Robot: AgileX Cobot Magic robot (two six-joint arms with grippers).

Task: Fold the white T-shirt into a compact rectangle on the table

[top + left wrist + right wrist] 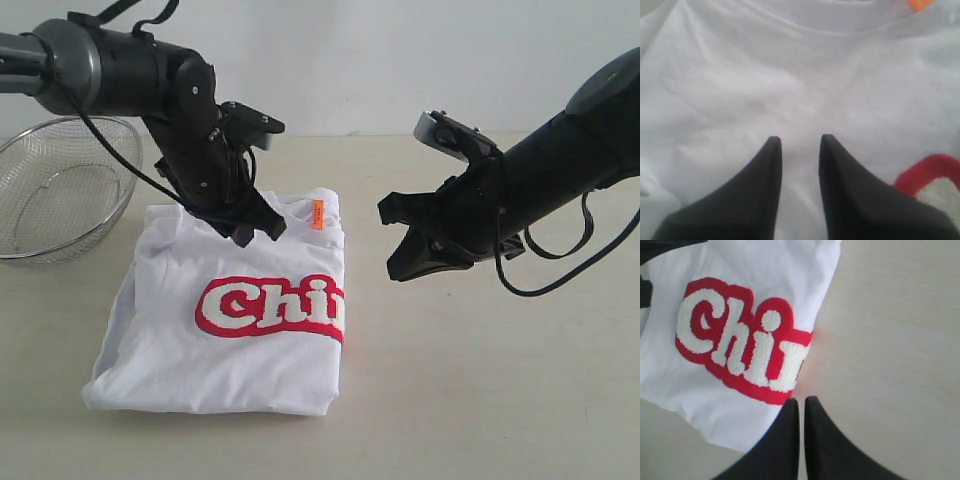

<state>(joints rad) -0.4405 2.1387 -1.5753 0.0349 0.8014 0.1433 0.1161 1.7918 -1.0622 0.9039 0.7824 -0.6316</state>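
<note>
The white T-shirt point(230, 360) lies folded into a rough rectangle on the table point(480, 400), red lettering point(270, 305) facing up and an orange tag point(318, 214) at its far edge. My left gripper point(250, 232) is down at the shirt's far part near the collar. In the left wrist view its fingers point(799, 139) stand apart, open, with smooth white cloth point(790, 75) beneath and nothing pinched between them. My right gripper point(398, 270) hovers just right of the shirt's right edge. It is shut and empty point(801, 401), over the edge where cloth point(740, 270) meets bare table point(890, 340).
A silver wire-mesh bowl point(60, 185) stands at the far left, beside the left arm. Bare tabletop stretches to the right of the shirt and in front of it. A pale wall closes off the back.
</note>
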